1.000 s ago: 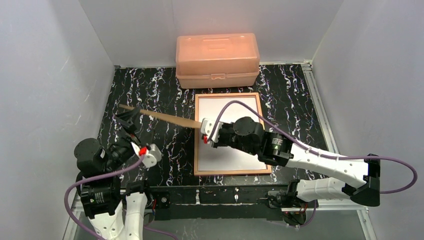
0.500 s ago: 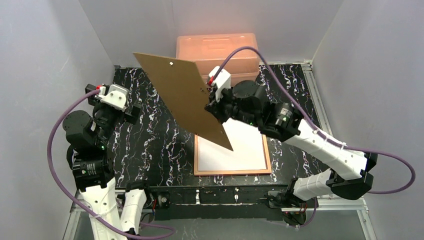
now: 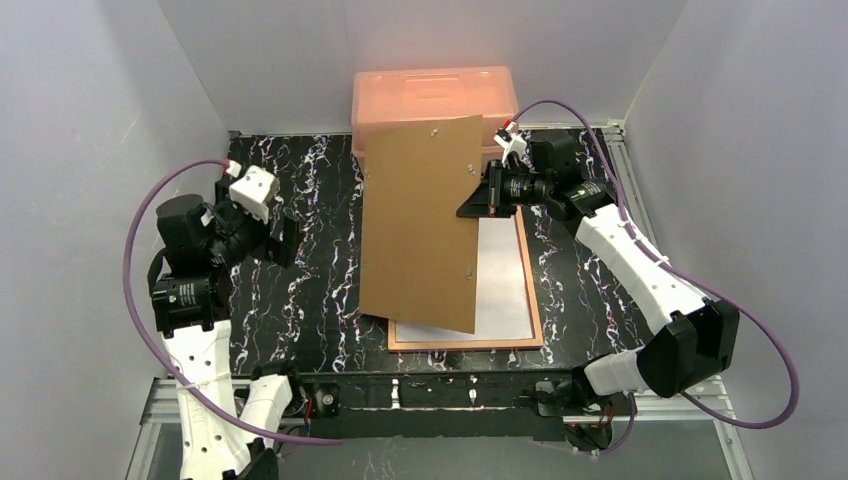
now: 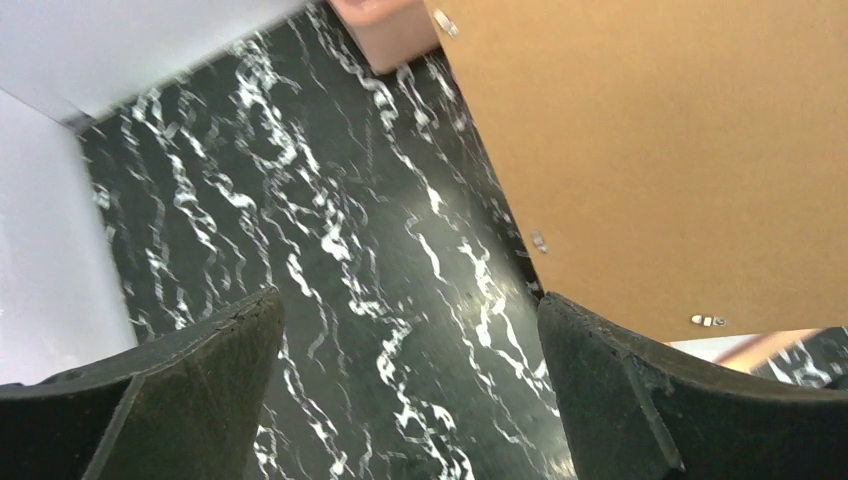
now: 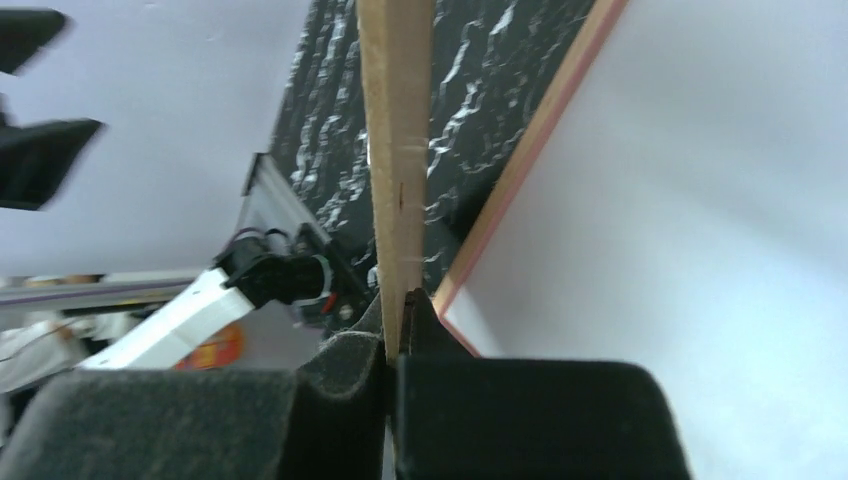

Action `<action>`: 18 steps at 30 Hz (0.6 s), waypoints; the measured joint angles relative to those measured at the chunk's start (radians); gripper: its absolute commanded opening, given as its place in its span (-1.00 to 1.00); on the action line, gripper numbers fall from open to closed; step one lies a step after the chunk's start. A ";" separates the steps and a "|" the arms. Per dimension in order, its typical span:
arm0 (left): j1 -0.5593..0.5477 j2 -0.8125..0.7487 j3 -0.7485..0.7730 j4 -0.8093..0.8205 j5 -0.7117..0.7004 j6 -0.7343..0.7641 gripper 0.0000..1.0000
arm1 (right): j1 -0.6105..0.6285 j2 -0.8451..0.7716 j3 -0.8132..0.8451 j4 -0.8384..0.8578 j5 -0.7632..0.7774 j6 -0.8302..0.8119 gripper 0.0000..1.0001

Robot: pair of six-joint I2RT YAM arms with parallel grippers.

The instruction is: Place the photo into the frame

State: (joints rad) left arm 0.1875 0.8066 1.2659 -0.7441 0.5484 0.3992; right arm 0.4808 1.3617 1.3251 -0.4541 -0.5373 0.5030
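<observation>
The frame (image 3: 537,300) lies flat on the marbled table with its tan-orange back edge up. Inside it lies a white sheet (image 3: 500,285), the photo with its plain reverse up; the left part is hidden. My right gripper (image 3: 480,197) is shut on the right edge of a brown backing board (image 3: 420,225), which hangs tilted above the frame's left half. In the right wrist view the board's thin edge (image 5: 395,150) runs up from my shut right gripper (image 5: 393,335), beside the frame's edge (image 5: 530,150). My left gripper (image 3: 282,240) stands open and empty left of the board, also in its wrist view (image 4: 410,380).
A salmon-pink lidded box (image 3: 435,95) stands at the back, partly behind the board's top. White walls close in the left, right and rear sides. The marbled table (image 3: 310,290) spreads between my left arm and the frame. The board (image 4: 650,150) fills the left wrist view's upper right.
My right gripper has swung the backing board right, over the frame. My left arm has lowered a little, still open.
</observation>
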 measured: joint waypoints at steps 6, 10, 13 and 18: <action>0.000 -0.012 -0.105 -0.074 0.060 0.066 0.76 | -0.109 0.025 -0.017 0.042 -0.238 0.089 -0.97; 0.000 -0.001 -0.182 -0.126 0.118 0.119 0.68 | -0.156 0.023 -0.074 0.083 -0.306 0.099 -0.97; -0.006 0.030 -0.221 -0.165 0.149 0.172 0.64 | -0.160 0.042 -0.081 0.002 -0.303 0.039 -0.97; -0.021 0.052 -0.305 -0.204 0.163 0.290 0.62 | -0.171 0.055 -0.116 -0.086 -0.299 -0.042 -0.97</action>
State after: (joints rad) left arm 0.1661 0.8585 0.9607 -0.9478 0.7109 0.6895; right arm 0.3103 1.4166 1.2091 -0.5400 -0.8368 0.4606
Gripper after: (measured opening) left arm 0.818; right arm 0.053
